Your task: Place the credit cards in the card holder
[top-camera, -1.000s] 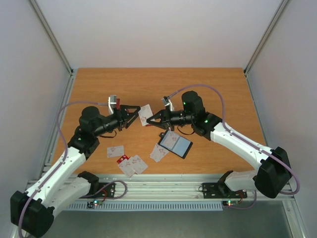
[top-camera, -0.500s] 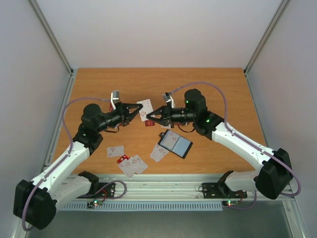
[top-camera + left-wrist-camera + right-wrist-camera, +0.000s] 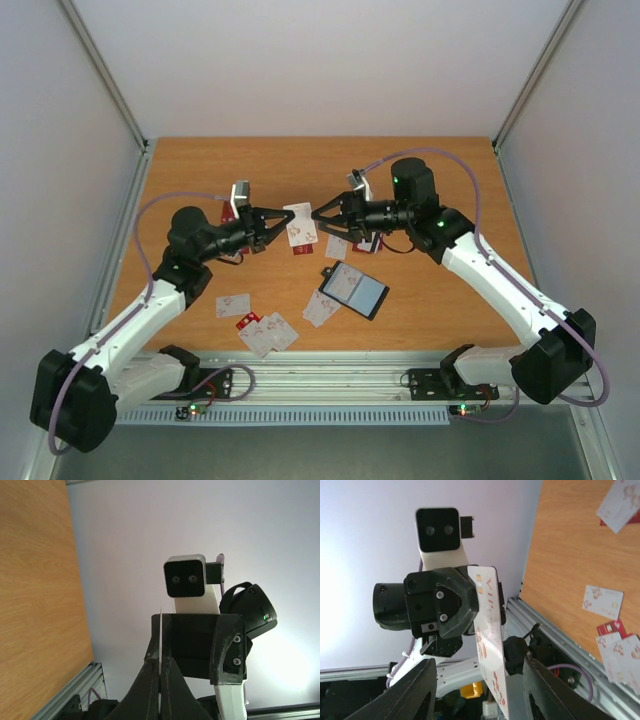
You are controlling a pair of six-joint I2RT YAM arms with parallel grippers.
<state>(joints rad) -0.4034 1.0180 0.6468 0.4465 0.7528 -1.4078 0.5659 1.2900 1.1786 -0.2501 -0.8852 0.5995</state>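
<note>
The card point(image 3: 300, 222) has changed hands at centre frame: the left gripper point(image 3: 285, 228) now clamps it and the right gripper point(image 3: 320, 224) has let go. Withdraw right straight back, clear of the card.

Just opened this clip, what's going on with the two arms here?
The left end effector is shut on a white credit card with red marks, holding it in the air over the table. The right end effector faces it, open, with the card's other end between its jaws. The black card holder lies open on the table, and several more cards lie loose near the front edge.
</note>
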